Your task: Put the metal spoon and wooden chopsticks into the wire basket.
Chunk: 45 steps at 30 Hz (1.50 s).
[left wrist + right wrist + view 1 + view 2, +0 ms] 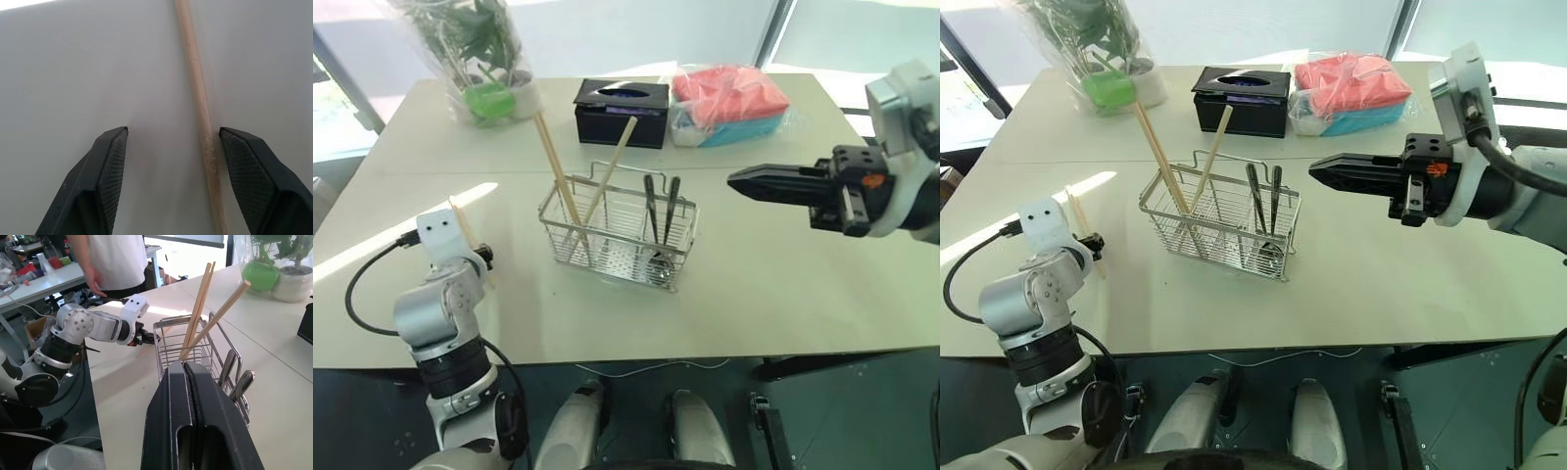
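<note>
The wire basket (619,235) stands mid-table. Three wooden chopsticks lean inside its left part: a pair (556,168) and a single one (613,166). Two slim metal handles (661,208) stand in its right part; I cannot tell which is the metal spoon. Another wooden chopstick (198,98) lies flat on the table at the left. My left gripper (172,129) is open and straddles it, with the stick close to one finger (254,171). My right gripper (736,180) hangs shut and empty above the table, right of the basket, pointing toward it.
A black tissue box (622,110), a wrapped potted plant (480,59) and a bag of pink and blue cloths (729,103) line the table's far side. A person (115,259) stands beyond the table's left end.
</note>
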### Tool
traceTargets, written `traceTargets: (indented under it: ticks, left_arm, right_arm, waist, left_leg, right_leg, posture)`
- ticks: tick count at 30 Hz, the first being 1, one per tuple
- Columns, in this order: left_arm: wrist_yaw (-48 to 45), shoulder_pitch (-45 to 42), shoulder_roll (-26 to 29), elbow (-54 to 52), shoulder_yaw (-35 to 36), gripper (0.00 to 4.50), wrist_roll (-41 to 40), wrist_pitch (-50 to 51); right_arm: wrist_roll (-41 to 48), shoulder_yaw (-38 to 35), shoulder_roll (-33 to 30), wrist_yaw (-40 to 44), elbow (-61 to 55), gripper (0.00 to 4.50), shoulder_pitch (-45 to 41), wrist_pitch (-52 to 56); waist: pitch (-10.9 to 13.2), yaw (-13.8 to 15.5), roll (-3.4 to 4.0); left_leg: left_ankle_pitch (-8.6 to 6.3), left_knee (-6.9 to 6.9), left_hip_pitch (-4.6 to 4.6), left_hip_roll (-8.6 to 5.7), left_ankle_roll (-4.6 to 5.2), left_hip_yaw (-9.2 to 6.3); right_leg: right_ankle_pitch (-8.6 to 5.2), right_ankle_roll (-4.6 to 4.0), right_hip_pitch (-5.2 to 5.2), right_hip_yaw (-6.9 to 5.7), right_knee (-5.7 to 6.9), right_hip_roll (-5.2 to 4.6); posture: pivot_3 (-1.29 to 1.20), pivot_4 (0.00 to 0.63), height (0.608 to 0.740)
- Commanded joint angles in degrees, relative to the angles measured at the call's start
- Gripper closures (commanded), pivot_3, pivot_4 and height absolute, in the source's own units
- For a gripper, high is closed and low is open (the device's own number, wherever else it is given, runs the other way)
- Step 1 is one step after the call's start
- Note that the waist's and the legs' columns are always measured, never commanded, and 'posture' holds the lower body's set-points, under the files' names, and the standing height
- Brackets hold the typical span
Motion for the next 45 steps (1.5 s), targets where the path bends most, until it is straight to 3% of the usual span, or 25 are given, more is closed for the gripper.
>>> traceTargets:
  ticks: [1,4,5,12,21,27,30,34,45]
  left_arm:
    - [1.4,0.5,0.3,-0.7,2.3,2.75,1.8,0.9]
    - [1.2,0.4,0.7,-0.4,2.4,4.31,1.8,0.6]
    - [1.2,0.4,0.7,-0.3,2.4,4.47,1.8,0.6]
    - [0.1,-0.2,2.1,0.0,1.1,4.47,2.0,-0.7]
    - [-12.8,-9.4,7.8,-0.7,-8.0,4.47,-4.6,-20.0]
    - [-20.3,-15.8,11.8,4.4,-9.7,4.47,-8.4,-29.2]
    - [-28.6,-18.1,15.1,8.6,-9.2,4.47,-12.5,-37.8]
    - [-37.9,-20.0,14.7,12.9,-8.6,4.47,-19.7,-45.9]
    - [-43.8,-17.4,13.2,9.8,-6.2,4.47,-39.4,-44.6]
  right_arm:
    - [-0.3,-1.0,0.2,0.4,0.2,4.5,-1.4,-1.2]
    - [-0.4,-1.1,0.3,0.3,0.2,4.5,-1.6,-1.1]
    - [-0.4,-1.2,0.3,0.2,0.1,4.5,-1.5,-1.0]
    - [-0.5,-1.4,0.6,-0.4,-0.1,4.5,-1.2,-1.0]
    - [-2.3,-1.5,2.7,-1.8,0.2,4.5,0.2,-2.2]
    - [-1.5,-3.1,3.4,-2.7,-2.2,4.5,2.3,-2.5]
    - [0.1,-4.2,3.4,-3.8,-3.8,4.5,3.6,-2.3]
    - [1.7,-4.8,3.6,-5.5,-5.6,4.5,4.8,-2.4]
    - [2.4,-3.4,5.2,-8.7,-7.5,4.5,6.8,-4.4]
  waist:
    - [0.0,0.0,0.0]
    - [0.0,0.0,0.0]
    - [0.0,0.0,0.0]
    - [0.0,0.0,0.0]
    - [0.0,1.6,-0.05]
    - [0.0,1.5,-0.05]
    - [0.0,1.3,-0.04]
    - [0.0,1.5,-0.03]
    - [0.0,1.0,-0.04]
  left_leg:
    - [0.0,0.0,0.0,0.0,0.0,0.0]
    - [0.0,0.0,0.01,0.0,0.0,0.01]
    - [0.0,0.0,0.01,0.0,0.0,0.01]
    - [0.0,0.0,0.01,0.0,0.0,0.01]
    - [0.0,0.05,-0.03,-0.03,0.0,0.07]
    - [0.0,0.03,-0.04,0.0,0.01,0.07]
    - [0.01,0.01,-0.03,0.04,0.01,0.08]
    - [0.01,0.03,-0.01,0.04,0.02,0.08]
    - [0.1,0.07,0.0,0.04,0.17,0.05]
  right_leg:
    - [0.0,0.0,0.0,0.0,0.0,0.01]
    - [0.0,0.01,0.0,0.0,0.0,0.02]
    - [0.0,0.01,0.0,0.0,0.0,0.02]
    - [0.0,0.0,0.01,0.0,0.0,0.02]
    - [-0.03,-0.08,0.03,-0.02,-0.02,-0.02]
    - [0.02,0.02,0.0,-0.03,-0.05,0.01]
    - [0.02,0.01,-0.04,0.01,-0.01,0.07]
    - [0.01,-0.01,0.02,0.0,-0.02,0.06]
    - [0.01,0.0,0.04,0.0,-0.04,0.02]
  posture:
    - [0.0,0.15,0.74]
    - [0.0,0.15,0.74]
    - [0.0,0.15,0.74]
    - [0.0,0.15,0.74]
    - [0.0,0.15,0.74]
    - [0.0,0.15,0.74]
    - [0.0,0.15,0.74]
    - [0.0,0.15,0.74]
    - [0.0,0.15,0.74]
